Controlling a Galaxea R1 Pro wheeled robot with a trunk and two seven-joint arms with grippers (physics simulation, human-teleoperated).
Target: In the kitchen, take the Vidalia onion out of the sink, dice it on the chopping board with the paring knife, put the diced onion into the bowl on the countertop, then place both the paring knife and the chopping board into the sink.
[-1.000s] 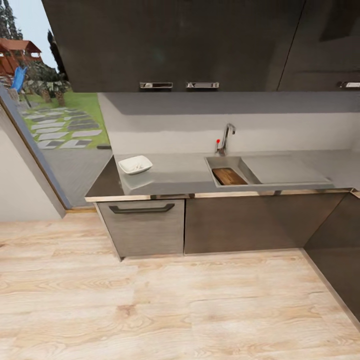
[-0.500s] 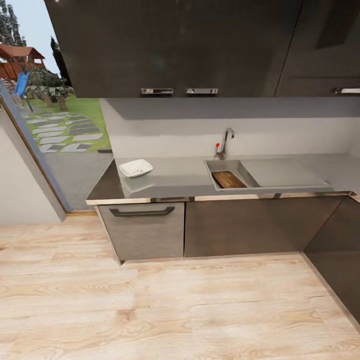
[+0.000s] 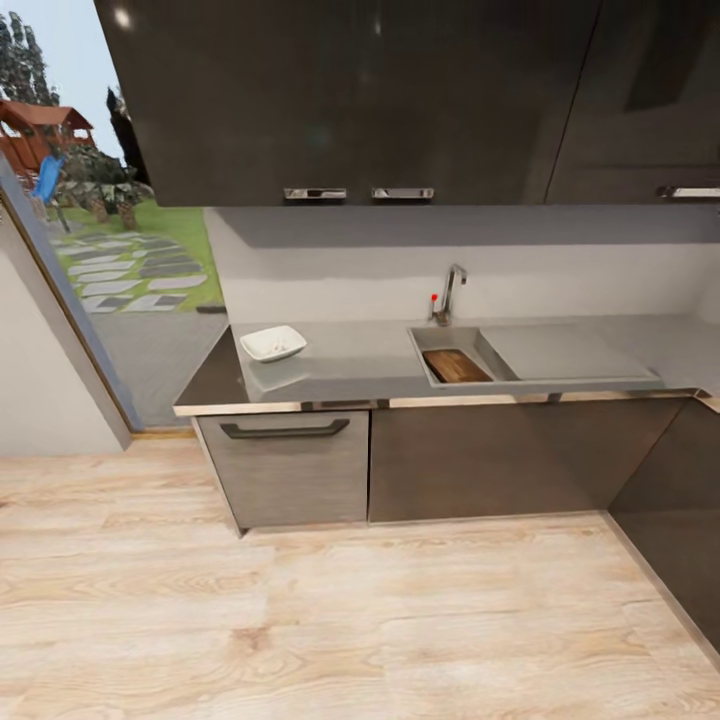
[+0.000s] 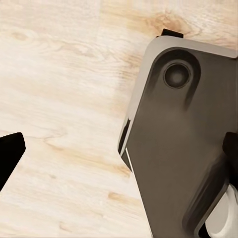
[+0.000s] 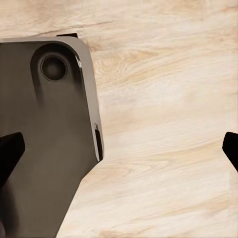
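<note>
The dark brown chopping board [image 3: 456,366] lies inside the grey sink [image 3: 425,345], below the chrome tap [image 3: 451,292]. A white bowl [image 3: 273,343] stands on the glossy countertop [image 3: 360,355], left of the sink. The Vidalia onion and the paring knife are out of view from this distance. My left gripper [image 4: 119,151] hangs open over the wooden floor, its dark fingertips [image 4: 10,153] far apart. The right gripper [image 5: 119,148] is open over the floor too, with nothing between its fingers. Both are well back from the counter.
Dark upper cabinets [image 3: 350,100] hang over the counter and dark lower cabinets [image 3: 470,455] stand below it, turning a corner at the right. A glass door [image 3: 110,260] to a garden is at the left. Pale wood floor [image 3: 300,620] stretches before me. My dark base [image 4: 178,148] shows beneath the wrists.
The whole head view has shifted: the counter looks a little smaller and more of the upper cabinets shows, so the camera moved. Board and bowl stay in place.
</note>
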